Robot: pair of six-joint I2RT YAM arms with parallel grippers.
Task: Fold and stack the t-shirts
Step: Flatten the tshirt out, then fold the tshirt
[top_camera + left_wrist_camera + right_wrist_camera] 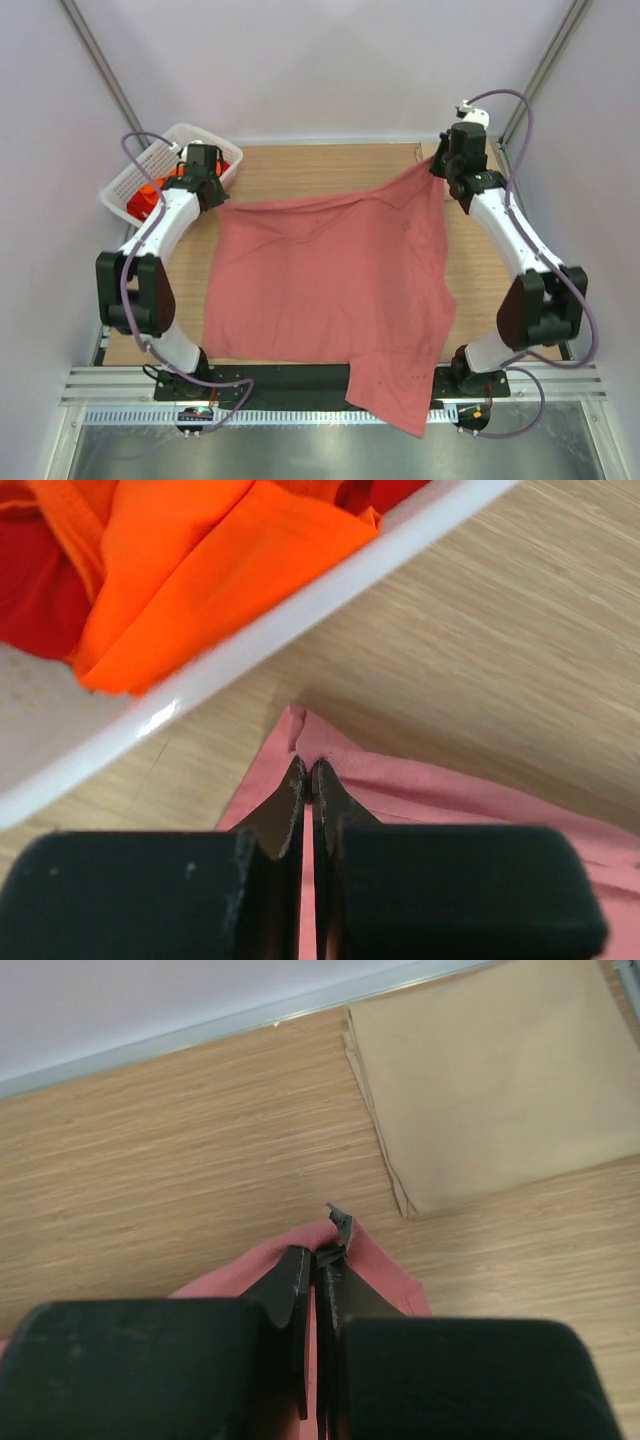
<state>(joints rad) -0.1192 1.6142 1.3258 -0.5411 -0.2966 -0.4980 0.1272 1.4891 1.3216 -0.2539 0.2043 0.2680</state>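
Observation:
A salmon-pink t-shirt is stretched across the wooden table, and its lower end hangs over the near edge. My left gripper is shut on the shirt's far left corner, just beside the basket. At the far right, my right gripper is shut on the other far corner, raised well off the table. Orange and red t-shirts lie bunched in the white basket. In the top view the left gripper and right gripper hold the far edge taut between them.
The white lattice basket stands at the table's far left corner, close to my left fingers. A tan folded cloth lies flat at the far right. The back wall is near behind both grippers.

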